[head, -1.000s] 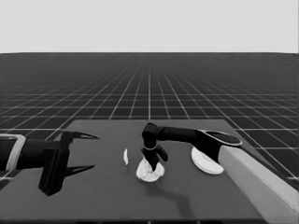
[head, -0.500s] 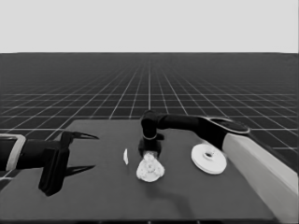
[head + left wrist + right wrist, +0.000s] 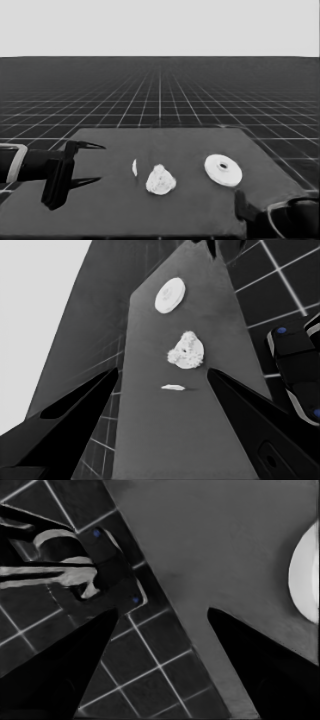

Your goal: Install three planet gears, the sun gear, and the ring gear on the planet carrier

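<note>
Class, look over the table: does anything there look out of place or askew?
Little stands out. The larger round part lies apart to the right, not yet over the gears on the smaller round part. A thin white piece lies beside that cluster.

Light is flat and even, with no clear source and no glare; the dark matte table stays dim under a bright blank band. The white larger round part looks washed out, casting barely any shadow, edges slightly soft
</note>
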`<action>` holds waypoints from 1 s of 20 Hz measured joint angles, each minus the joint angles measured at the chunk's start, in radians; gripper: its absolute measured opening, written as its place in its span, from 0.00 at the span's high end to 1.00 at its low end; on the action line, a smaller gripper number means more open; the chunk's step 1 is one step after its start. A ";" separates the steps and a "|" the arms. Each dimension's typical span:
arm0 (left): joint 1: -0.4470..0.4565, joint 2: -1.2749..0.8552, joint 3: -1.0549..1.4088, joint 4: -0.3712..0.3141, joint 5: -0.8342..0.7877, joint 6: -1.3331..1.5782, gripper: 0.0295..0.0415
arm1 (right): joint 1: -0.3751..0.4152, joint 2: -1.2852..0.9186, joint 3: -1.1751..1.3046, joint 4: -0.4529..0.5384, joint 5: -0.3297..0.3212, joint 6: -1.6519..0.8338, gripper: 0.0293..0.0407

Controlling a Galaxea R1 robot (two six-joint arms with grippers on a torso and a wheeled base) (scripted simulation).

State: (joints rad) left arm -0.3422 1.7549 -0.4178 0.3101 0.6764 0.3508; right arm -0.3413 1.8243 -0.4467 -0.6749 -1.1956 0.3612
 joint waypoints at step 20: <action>0.000 0.000 0.000 0.000 0.000 0.000 0.25 | 0.245 0.616 -1.432 0.516 -0.140 0.217 0.19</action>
State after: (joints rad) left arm -0.3422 1.7549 -0.4178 0.3101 0.6764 0.3508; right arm -0.0958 2.4406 -1.8784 -0.1588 -1.3354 0.5780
